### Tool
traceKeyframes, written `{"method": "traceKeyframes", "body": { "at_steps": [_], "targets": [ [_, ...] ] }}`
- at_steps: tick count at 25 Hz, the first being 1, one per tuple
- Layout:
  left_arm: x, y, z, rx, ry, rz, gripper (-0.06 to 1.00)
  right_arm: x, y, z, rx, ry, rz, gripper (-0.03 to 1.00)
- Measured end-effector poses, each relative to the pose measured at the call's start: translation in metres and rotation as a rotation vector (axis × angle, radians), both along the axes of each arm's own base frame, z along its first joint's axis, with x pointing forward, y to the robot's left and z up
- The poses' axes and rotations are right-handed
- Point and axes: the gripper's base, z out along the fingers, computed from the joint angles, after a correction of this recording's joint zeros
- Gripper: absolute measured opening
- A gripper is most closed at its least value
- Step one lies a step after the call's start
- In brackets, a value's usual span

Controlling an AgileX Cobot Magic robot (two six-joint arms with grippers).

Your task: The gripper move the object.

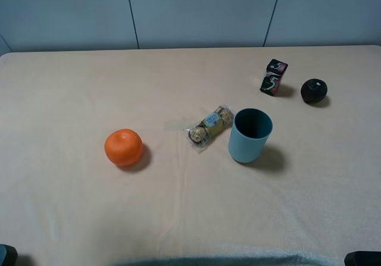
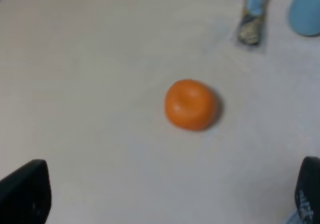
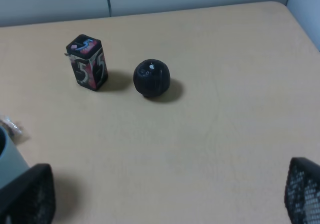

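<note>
Clear plastic packet of three gold-wrapped chocolates [image 1: 211, 127] lying on the beige surface [image 1: 71, 206], touching the blue cup [image 1: 250, 135]; both claws [image 2: 165, 196] [image 3: 167, 199] released, spread wide.

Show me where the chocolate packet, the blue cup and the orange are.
chocolate packet [image 1: 210, 128], exterior high view, on the middle chocolate under the label.
blue cup [image 1: 249, 146], exterior high view, on its outer wall below the rim.
orange [image 2: 191, 104], left wrist view, on the middle of its peel.
</note>
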Motion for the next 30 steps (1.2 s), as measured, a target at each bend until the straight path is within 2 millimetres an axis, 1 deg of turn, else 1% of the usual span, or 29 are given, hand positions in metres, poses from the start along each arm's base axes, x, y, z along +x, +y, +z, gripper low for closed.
{"method": "traceKeyframes", "body": {
  "at_steps": [3, 7, 12, 15, 23, 26, 30],
  "targets": [
    [-0.007, 0.013, -0.009, -0.022, 0.002, 0.096, 0.99, 0.000, 0.000, 0.000, 0.000, 0.000, 0.000, 0.69],
    [-0.022, 0.029, -0.019, -0.052, -0.023, 0.208, 0.99, 0.000, 0.000, 0.000, 0.000, 0.000, 0.000, 0.69],
    [-0.041, 0.042, -0.028, -0.080, -0.073, 0.334, 0.99, 0.000, 0.000, 0.000, 0.000, 0.000, 0.000, 0.69],
    [-0.051, 0.047, -0.037, -0.088, -0.096, 0.396, 0.99, 0.000, 0.000, 0.000, 0.000, 0.000, 0.000, 0.69],
    [-0.075, 0.053, -0.073, -0.098, -0.143, 0.529, 0.99, 0.000, 0.000, 0.000, 0.000, 0.000, 0.000, 0.69],
    [-0.080, 0.053, -0.085, -0.097, -0.162, 0.561, 0.99, 0.000, 0.000, 0.000, 0.000, 0.000, 0.000, 0.69],
    [-0.083, 0.053, -0.097, -0.074, -0.212, 0.557, 0.99, 0.000, 0.000, 0.000, 0.000, 0.000, 0.000, 0.69]
  ]
}}
